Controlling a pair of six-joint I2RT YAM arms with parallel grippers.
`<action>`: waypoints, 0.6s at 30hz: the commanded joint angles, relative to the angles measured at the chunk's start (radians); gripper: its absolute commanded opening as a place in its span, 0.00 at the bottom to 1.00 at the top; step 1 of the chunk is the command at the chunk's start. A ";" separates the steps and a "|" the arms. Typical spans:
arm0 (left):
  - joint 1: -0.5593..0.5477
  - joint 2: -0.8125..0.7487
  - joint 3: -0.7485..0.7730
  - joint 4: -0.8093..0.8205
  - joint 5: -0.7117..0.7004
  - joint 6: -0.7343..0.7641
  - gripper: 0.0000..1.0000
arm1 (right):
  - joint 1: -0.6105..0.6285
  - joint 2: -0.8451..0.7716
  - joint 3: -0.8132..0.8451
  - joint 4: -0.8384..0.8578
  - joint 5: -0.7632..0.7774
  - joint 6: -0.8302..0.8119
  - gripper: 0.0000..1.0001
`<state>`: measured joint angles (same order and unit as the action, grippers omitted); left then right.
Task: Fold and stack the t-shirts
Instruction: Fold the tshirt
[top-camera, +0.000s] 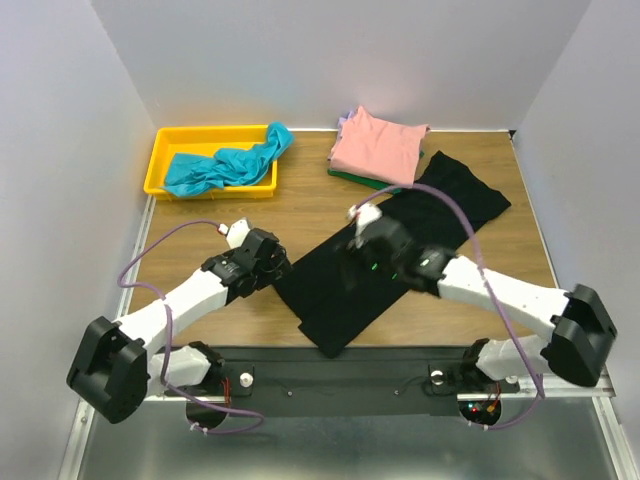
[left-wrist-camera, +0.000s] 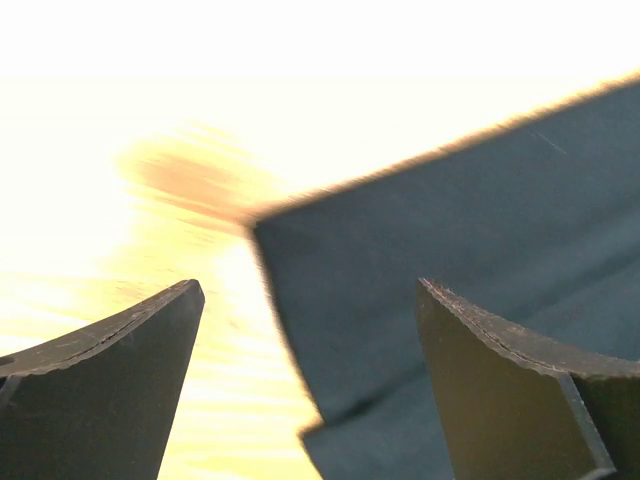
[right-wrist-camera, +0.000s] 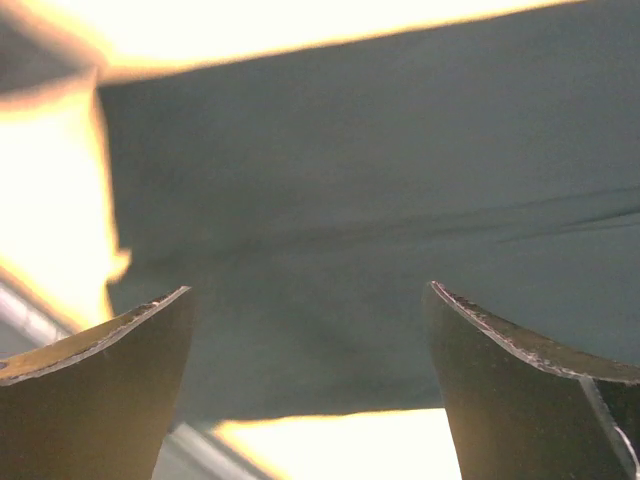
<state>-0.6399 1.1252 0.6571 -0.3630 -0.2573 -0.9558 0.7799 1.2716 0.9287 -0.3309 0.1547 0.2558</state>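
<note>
Top view: black t-shirt (top-camera: 330, 300) lies flat on the table (top-camera: 300, 205), my left gripper (top-camera: 272, 265) at its left edge, my right gripper (top-camera: 360, 245) over its middle; left wrist: jaws spread wide, empty, over the shirt's corner; right wrist: jaws wide apart, empty, above black cloth.

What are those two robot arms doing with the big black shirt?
They are folding t-shirts. The black t-shirt lies stretched across the table. The left gripper is open at its edge and the right gripper is open above its middle; neither holds it. A salmon-pink t-shirt sits folded on top of the stack at the back, and a teal t-shirt lies crumpled in the yellow bin.
</note>
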 joint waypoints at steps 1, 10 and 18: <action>0.061 0.036 -0.013 0.035 -0.033 0.060 0.98 | 0.273 0.084 0.009 -0.072 0.170 0.123 1.00; 0.105 0.192 -0.039 0.163 0.050 0.103 0.89 | 0.599 0.346 0.097 -0.149 0.229 0.203 0.95; 0.105 0.263 -0.086 0.256 0.125 0.111 0.55 | 0.641 0.463 0.122 -0.149 0.270 0.240 0.76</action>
<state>-0.5365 1.3464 0.6155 -0.1490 -0.1833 -0.8570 1.4158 1.7325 1.0203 -0.4671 0.3653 0.4477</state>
